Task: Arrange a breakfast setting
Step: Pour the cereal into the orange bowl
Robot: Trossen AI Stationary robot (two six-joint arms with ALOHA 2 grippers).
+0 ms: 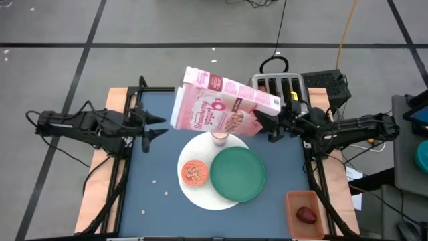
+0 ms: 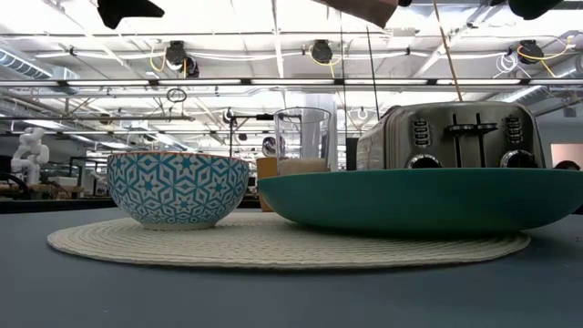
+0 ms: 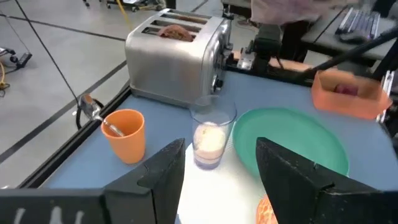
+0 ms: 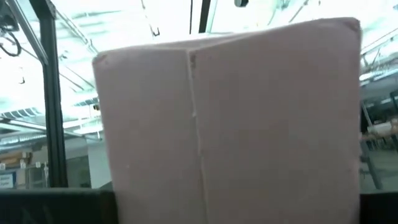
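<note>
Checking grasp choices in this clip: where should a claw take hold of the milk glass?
Grip the milk glass around its clear upper wall, above the milk, coming level from the left claw's open side. It stands upright; the toaster behind and green plate beside block other approaches.

Brushed shiny metal toaster (image 3: 177, 59), clear glass (image 3: 210, 137), matt cardboard cereal box (image 1: 221, 102), woven placemat (image 2: 282, 241)
</note>
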